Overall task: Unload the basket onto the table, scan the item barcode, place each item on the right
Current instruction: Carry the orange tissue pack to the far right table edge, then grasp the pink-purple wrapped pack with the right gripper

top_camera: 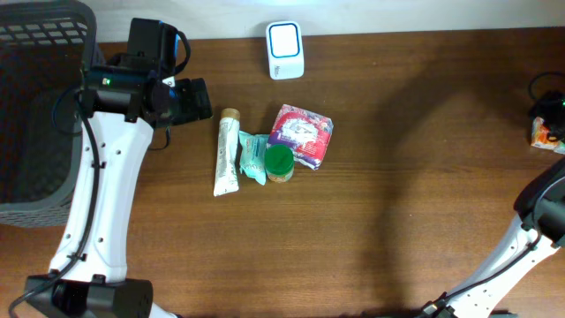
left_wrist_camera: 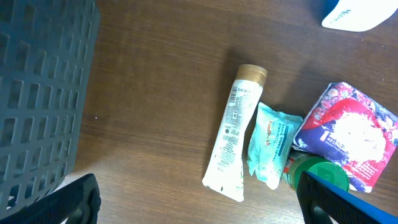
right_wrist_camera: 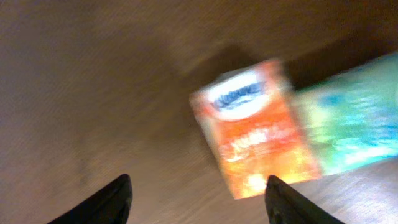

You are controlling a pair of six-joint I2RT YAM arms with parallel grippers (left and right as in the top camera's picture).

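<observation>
**A:** Entry one, left gripper (left_wrist_camera: 199,208)?

**B:** Jaws spread wide, nothing between them. It hangs over the wooden table (left_wrist_camera: 155,93).

**A:** Contents ahead of those jaws?

**B:** One white tube (left_wrist_camera: 233,134) with a tan cap, lying flat. One teal packet (left_wrist_camera: 270,144) touches the tube on the side away from the basket. One green-lidded jar (left_wrist_camera: 320,174) sits just beyond one fingertip. One red-and-purple pouch (left_wrist_camera: 351,140) lies past the jar, against it. A grey basket (left_wrist_camera: 37,93) stands beyond the opposite fingertip.

**A:** Scanner?

**B:** A white barcode scanner (left_wrist_camera: 351,15), far ahead of the left jaws and past the pouch, cut off by the frame edge.

**A:** Entry two, right gripper (right_wrist_camera: 199,205)?

**B:** Jaws apart, holding nothing. The view is blurred.

**A:** Item?

**B:** An orange carton (right_wrist_camera: 255,127) with a blue-and-white oval label. It lies on the table ahead of the right jaws, clear of both fingertips. A green-blue packet (right_wrist_camera: 348,121) lies beside it; I cannot tell if they touch. Any barcode is too blurred to read. From overhead, the carton is well apart from the scanner.
</observation>
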